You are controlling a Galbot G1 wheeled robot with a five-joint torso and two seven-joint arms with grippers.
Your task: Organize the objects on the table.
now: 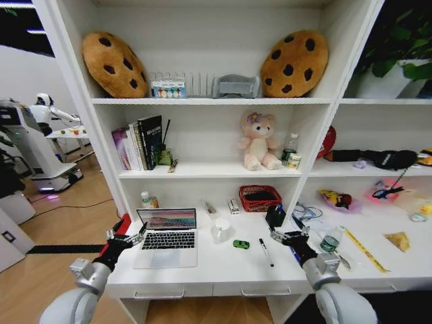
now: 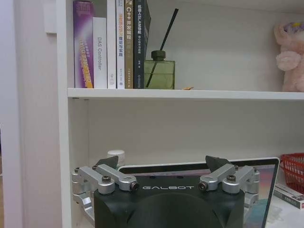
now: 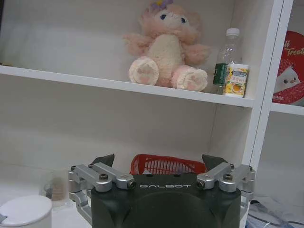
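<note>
Left gripper point(image 1: 125, 237): fingers spread, empty, beside the open thin silver laptop point(image 1: 167, 237).
Right gripper point(image 1: 289, 237): fingers spread, empty, near the slim black pen point(image 1: 266, 252).
Long white table point(image 1: 223, 268): tiny green object point(image 1: 241, 244) lies between laptop and pen.

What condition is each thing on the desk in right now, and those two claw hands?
laptop: lid open, screen lit.
black pen: lying flat on the table.
green object: resting on the table.
red basket: upright.
left gripper: fingers open, empty.
right gripper: fingers open, empty.
</note>
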